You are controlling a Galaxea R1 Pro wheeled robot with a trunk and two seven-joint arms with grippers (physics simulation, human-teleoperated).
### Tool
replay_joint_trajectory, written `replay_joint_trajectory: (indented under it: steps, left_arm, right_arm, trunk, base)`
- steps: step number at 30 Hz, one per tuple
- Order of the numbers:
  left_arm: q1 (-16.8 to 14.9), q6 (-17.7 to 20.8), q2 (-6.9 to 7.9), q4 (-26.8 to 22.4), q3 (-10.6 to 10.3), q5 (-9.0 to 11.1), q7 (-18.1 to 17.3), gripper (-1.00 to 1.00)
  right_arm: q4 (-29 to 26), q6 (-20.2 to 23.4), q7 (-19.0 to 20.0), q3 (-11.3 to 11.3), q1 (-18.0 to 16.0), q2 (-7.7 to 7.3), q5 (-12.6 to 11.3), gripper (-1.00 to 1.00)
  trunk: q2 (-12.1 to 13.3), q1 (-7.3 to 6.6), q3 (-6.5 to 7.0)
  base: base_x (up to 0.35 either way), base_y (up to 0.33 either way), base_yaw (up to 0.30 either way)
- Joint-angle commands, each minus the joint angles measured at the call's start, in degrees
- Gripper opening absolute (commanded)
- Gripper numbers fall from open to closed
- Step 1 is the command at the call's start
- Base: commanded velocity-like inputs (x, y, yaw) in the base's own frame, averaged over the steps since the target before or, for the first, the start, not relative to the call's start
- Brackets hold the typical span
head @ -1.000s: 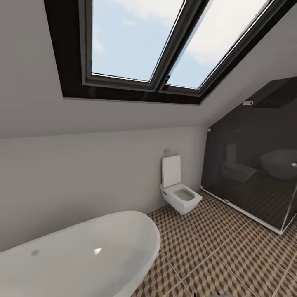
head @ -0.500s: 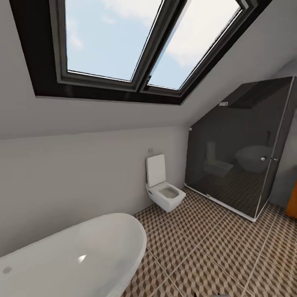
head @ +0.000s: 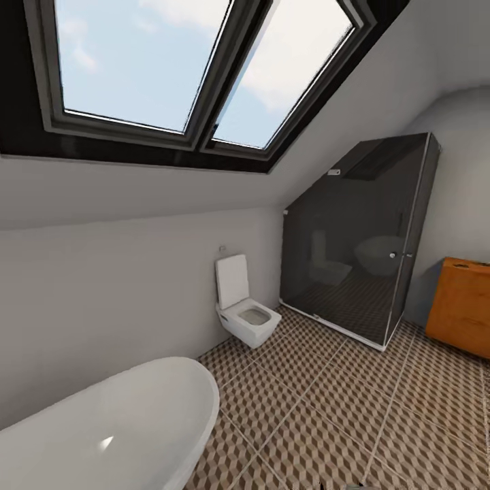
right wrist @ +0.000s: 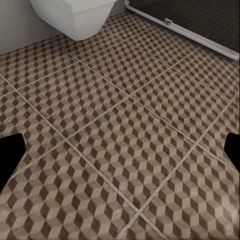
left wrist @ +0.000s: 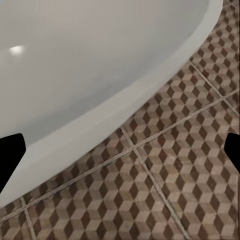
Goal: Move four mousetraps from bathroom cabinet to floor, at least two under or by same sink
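The head view looks across a bathroom under a sloped ceiling with a two-pane skylight (head: 197,68). A white bathtub (head: 102,429) fills the near left corner, a white wall-hung toilet (head: 243,309) with its lid up sits against the far wall, and a dark glass shower enclosure (head: 354,238) stands to the right of it. At the right edge, past the enclosure, part of the orange-brown cabinet (head: 463,306) stands on the bathroom floor (head: 340,415), whose cube-pattern tiles run from the tub to the cabinet. The mousetraps cannot be made out anywhere; the cabinet's fronts look closed.

The left wrist view adds a close look at the tub's curved outer wall (left wrist: 100,65) meeting the tiles, with the left gripper (left wrist: 120,150) showing as two dark fingertips at opposite edges, spread wide and holding nothing. The right wrist view takes in the toilet's underside (right wrist: 75,15) and the enclosure's pale bottom rail (right wrist: 185,30); the right gripper (right wrist: 120,150) is likewise wide apart and empty.
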Motion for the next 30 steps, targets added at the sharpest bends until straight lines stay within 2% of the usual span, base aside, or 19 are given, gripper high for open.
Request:
replay_joint_trajectory:
  steps: [1,30]
  left_arm:
    - [-0.07,-0.29,-0.03,0.21,-0.49,0.28,0.18,1.00]
    - [-0.07,-0.29,0.05,0.21,-0.49,0.26,0.18,1.00]
  right_arm:
    - [0.25,-0.24,-0.43,-0.30,-0.09,-0.03,0.60,1.00]
    - [0.25,-0.27,-0.52,-0.34,-0.09,-0.03,0.60,1.00]
  trunk:
    - [-0.05,0.03,-0.03]
    - [-0.05,0.03,-0.03]
  base:
    - [0.000,0.000,-0.272]
    - [0.000,0.000,-0.272]
